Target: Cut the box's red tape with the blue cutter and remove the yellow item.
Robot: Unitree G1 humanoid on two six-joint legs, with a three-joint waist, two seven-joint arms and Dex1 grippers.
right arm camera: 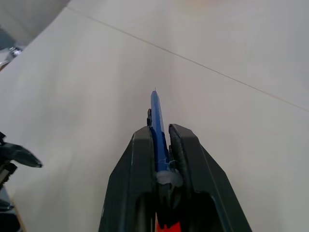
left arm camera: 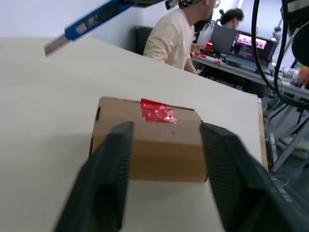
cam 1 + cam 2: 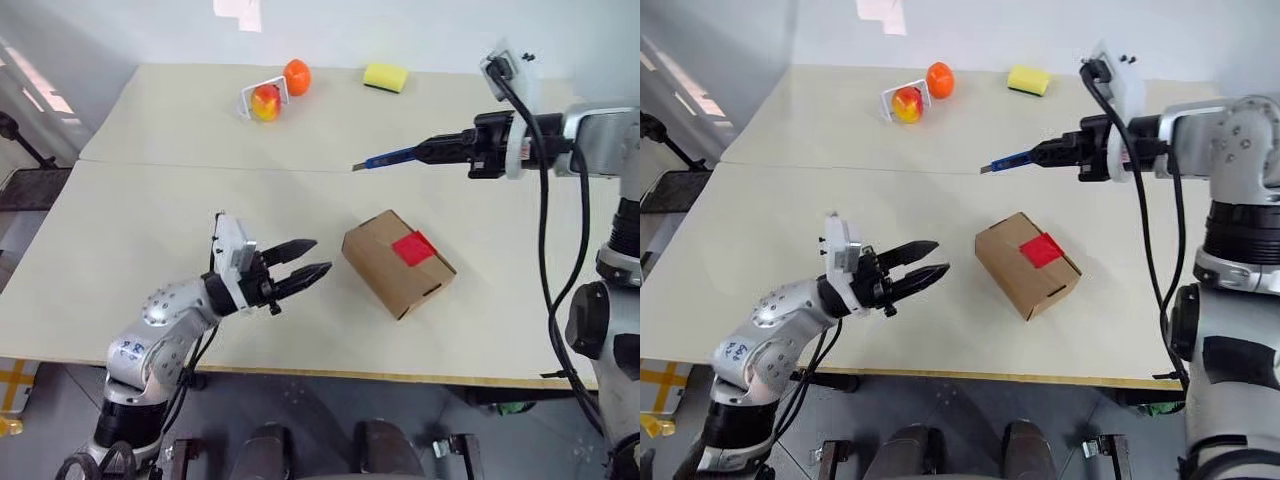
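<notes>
The box (image 3: 398, 262) lies on the table (image 3: 150, 230) with the red tape (image 3: 413, 247) on its top face. The left hand (image 3: 305, 270) is near the box, on its left side, with fingers apart and nothing between them. The right hand (image 3: 432, 150) is raised above the table beyond the box, closed on the blue cutter (image 3: 385, 158), whose tip points left

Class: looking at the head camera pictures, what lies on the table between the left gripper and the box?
Nothing. In the left eye view, only bare table separates the left gripper from the box; the left wrist view agrees.
</notes>
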